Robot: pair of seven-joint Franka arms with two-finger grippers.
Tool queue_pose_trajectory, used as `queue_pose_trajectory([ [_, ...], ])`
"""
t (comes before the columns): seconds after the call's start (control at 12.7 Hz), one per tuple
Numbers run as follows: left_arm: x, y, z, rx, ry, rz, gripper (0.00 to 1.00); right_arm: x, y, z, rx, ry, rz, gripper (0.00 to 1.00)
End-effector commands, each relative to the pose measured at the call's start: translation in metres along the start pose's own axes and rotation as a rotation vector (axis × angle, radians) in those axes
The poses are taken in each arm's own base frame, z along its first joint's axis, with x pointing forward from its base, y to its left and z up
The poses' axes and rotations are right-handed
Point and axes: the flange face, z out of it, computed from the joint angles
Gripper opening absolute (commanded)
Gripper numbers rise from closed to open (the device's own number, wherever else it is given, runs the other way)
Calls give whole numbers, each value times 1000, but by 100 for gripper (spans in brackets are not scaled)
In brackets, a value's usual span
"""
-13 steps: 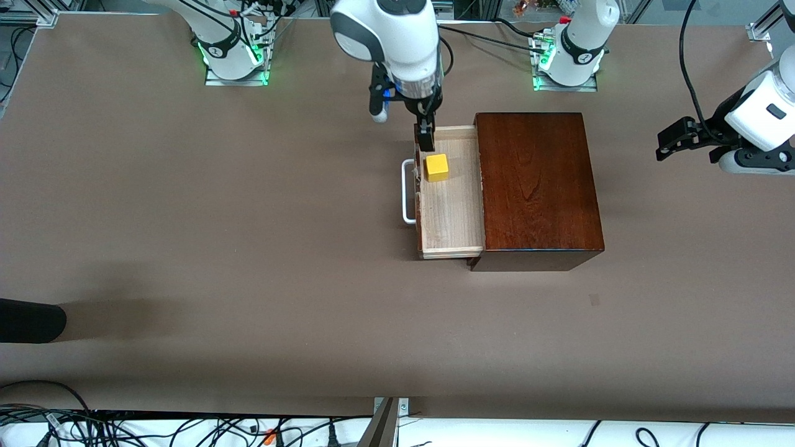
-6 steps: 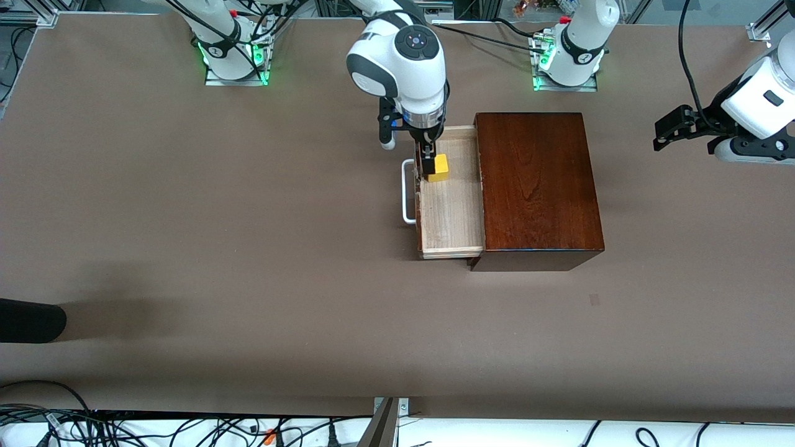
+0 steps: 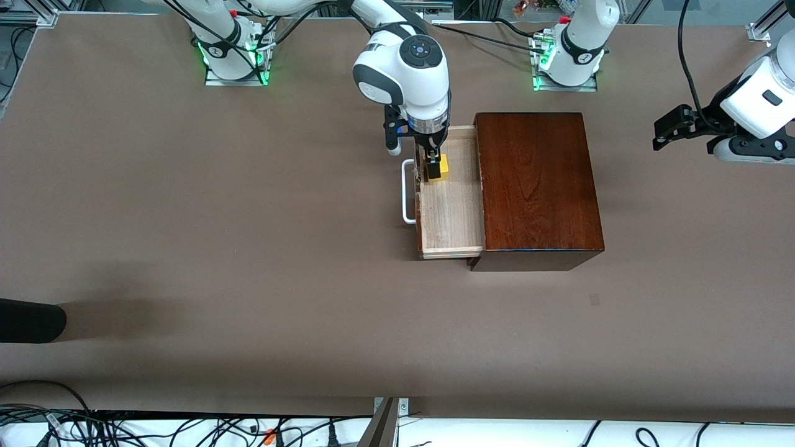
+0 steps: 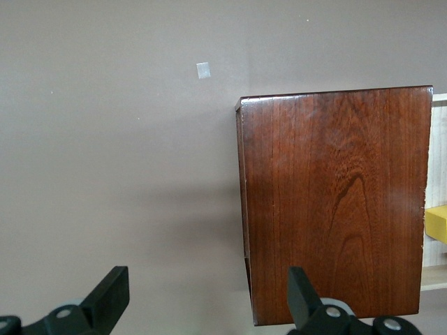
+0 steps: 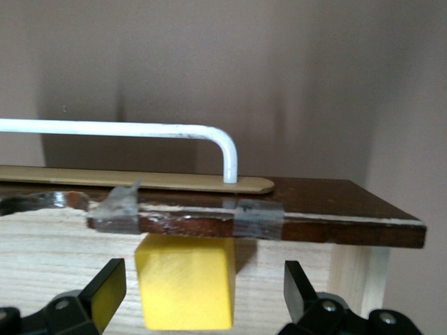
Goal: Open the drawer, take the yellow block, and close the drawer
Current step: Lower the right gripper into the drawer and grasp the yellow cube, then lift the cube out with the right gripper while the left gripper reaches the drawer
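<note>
Now my right gripper (image 3: 435,167) hangs open inside the pulled-out drawer (image 3: 452,211), its 2 fingers (image 5: 105,289) straddling the yellow block (image 3: 441,167) on the drawer floor beside the front panel; closing should catch it. My left gripper (image 3: 667,130) waits open over the table's left-arm end.

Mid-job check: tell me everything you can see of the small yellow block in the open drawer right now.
The small bright yellow block is a plain, smooth-faced cube with no markings. It sits flat on the pale-wood floor of the pulled-out drawer, close to the drawer's dark reddish-brown front panel and toward the end farther from the front camera. The right tool is down in the drawer, open, with one black finger on each side of the block; neither finger visibly presses it yet. It is not lifted.
</note>
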Motion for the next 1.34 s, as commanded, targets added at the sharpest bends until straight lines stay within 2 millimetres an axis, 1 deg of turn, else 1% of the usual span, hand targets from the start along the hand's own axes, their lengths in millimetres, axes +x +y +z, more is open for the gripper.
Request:
queue_pose_trajectory([
  [0.0,-4,0,-7,22,-2,6,100,-8,1,11,15,-6,-6,100],
  [0.08,-4,0,-7,20,-2,6,100,-8,1,14,14,-7,-5,99],
  [0.16,-4,0,-7,20,-2,6,100,-5,-2,15,19,-4,0,86],
  [0.24,-4,0,-7,20,-2,6,100,-4,-4,13,24,-4,-3,52],
  [0.31,-4,0,-7,20,-2,6,100,-5,-5,9,28,-7,-11,27],
  [0.39,-4,0,-7,20,-2,6,100,-6,-6,1,36,-12,-20,6],
  [0.47,-4,0,-7,20,-2,6,100,-10,-16,-27,61,-39,-7,0],
  [0.55,-4,0,-7,20,-2,6,100,-12,-21,-41,54,-27,3,0],
  [0.63,-4,0,-7,20,-2,6,100,-15,-25,-59,32,-7,17,0],
  [0.71,-4,0,-8,22,0,8,100,-19,-32,-88,19,-10,39,0],
  [0.79,-4,1,-8,22,0,9,100,-18,-41,-113,-6,-8,45,0],
  [0.86,-4,1,-9,20,1,9,100,-15,-44,-144,-39,-25,19,0],
  [0.94,-3,1,-7,17,-2,8,100,-2,-52,-163,-73,-31,-23,0],
  [1.02,0,4,-3,16,-10,9,100,15,-60,-189,-76,-34,-79,0],
  [1.1,1,5,-2,13,-11,10,100,32,-63,-206,-99,-12,-157,0],
  [1.26,2,12,-5,8,-7,24,100,77,-68,-223,-196,75,-394,0],
])
